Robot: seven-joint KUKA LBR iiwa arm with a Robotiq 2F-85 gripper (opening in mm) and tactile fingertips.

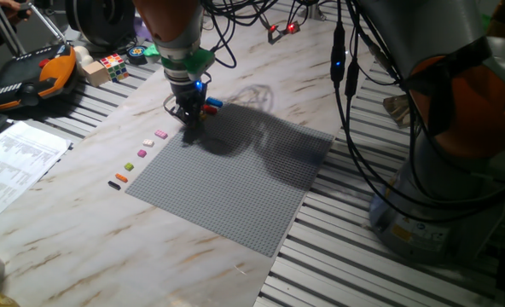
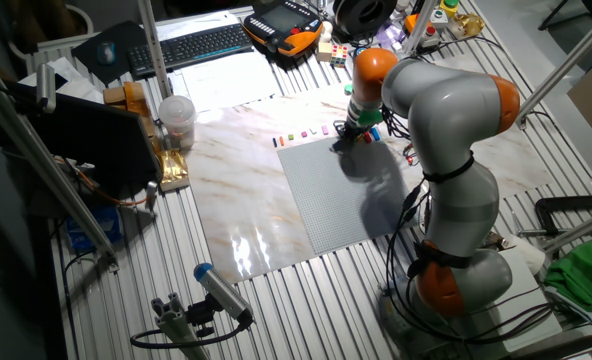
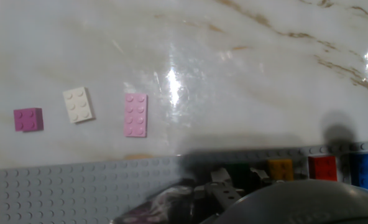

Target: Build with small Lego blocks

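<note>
So the claw (image 1: 187, 117) is sitting right down at the far corner of the grey baseplate (image 1: 235, 183), and honestly I can't tell if it's clamped on a brick or hanging loose. In the hand view the fingers are just a dark blurry mess at the bottom, and in both fixed views the tips are buried in shadow.

What's worrying me: the claw is working right next to a tight little cluster of bricks. If it's coming down even a bit off, I'm guessing it's going to nudge a neighbour instead of gripping one cleanly, and these things are light enough to skid on that glossy marble surface (image 1: 90, 222). The other risk I see is pressing a brick down when it isn't lined up with the studs, so it's just tipping or popping out instead of seating.

Counting from the hand view: along the plate's edge I'm seeing one green brick (image 3: 237, 169) (mostly hidden, dark), one yellow-orange brick (image 3: 280, 168), one red brick (image 3: 322, 168) and one blue brick (image 3: 364, 170). Out on the marble, clear of the plate, there's one pink brick (image 3: 136, 114), one white brick (image 3: 78, 104) and one magenta brick (image 3: 28, 119), lying in a loose row and apart from each other.

The fixed view is adding one lime-green brick, one orange brick (image 1: 121, 177) and one black brick (image 1: 113, 184) further down that row. So ten bricks, one baseplate, one claw.
</note>
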